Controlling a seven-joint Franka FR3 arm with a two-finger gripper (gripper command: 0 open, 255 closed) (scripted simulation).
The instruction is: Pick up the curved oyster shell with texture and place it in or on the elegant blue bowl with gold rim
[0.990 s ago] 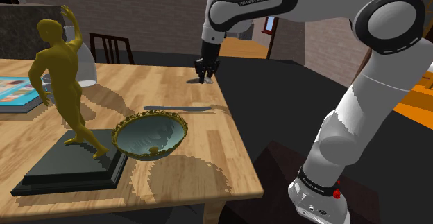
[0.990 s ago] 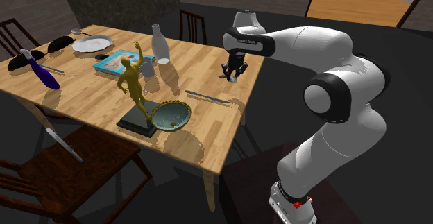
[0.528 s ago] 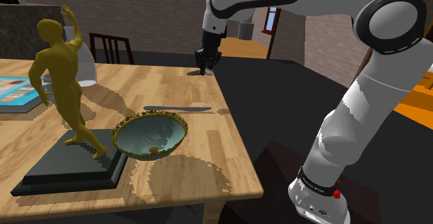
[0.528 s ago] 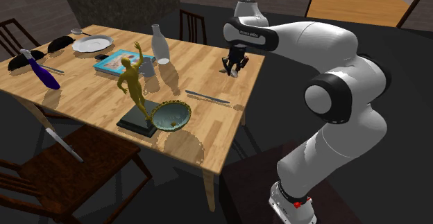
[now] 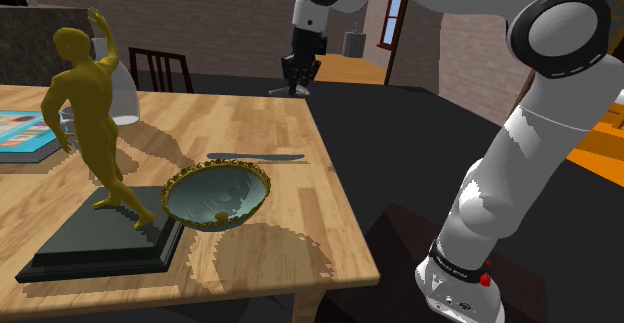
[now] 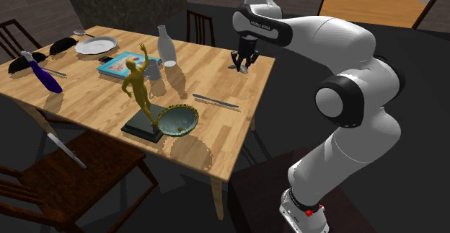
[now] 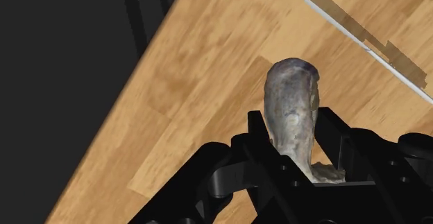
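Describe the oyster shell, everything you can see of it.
The oyster shell is elongated and curved, mottled grey with bluish and tan patches, rough-surfaced. It is clasped between the end effector's two black fingers, rounded tip sticking out past them, clear above the wooden table near its edge.

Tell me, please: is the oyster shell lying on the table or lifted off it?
Lifted. The gripper is shut on the grey oyster shell, holding it in the air above the wooden table.

pincer (image 7: 295, 164) clasping grey shell (image 7: 291, 108), wooden table (image 7: 201, 84)
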